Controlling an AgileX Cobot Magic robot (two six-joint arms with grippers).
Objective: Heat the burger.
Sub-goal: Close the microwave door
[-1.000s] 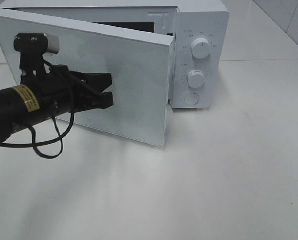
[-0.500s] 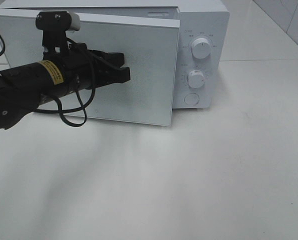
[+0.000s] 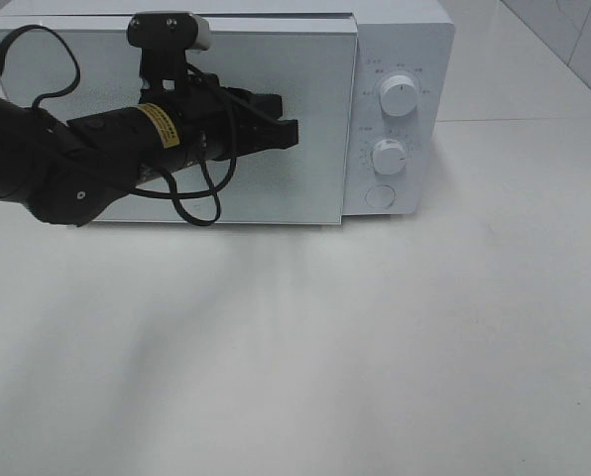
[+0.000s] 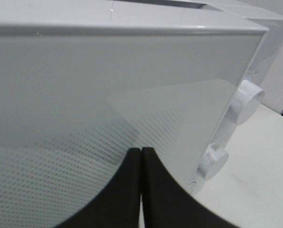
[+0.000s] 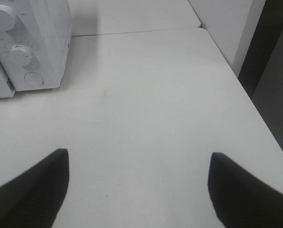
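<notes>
The microwave door [image 3: 315, 178] has swung almost shut under the left end effector [image 3: 291, 132], pinched closed, holding nothing. The burger is unseen, presumably inside. The right end effector [image 5: 137, 156] gapes empty over the desk [image 5: 155, 95]. Next, I'd guess, a dial [image 3: 389, 156] needs turning.

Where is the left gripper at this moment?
In the exterior high view, the left gripper, shut, is in front of the microwave door, left of the knobs.

**Microwave at the Table's Back**

The microwave [image 3: 395, 40] is sitting at the back of the table [image 3: 375, 347]. Its door [image 3: 305, 188] is covering the front's left. Right of it, the upper knob [image 3: 399, 97] is sitting above the lower knob [image 3: 389, 156], with the button [image 3: 379, 195] lowest. The left gripper [image 3: 291, 132] is hanging just before the door.
</notes>
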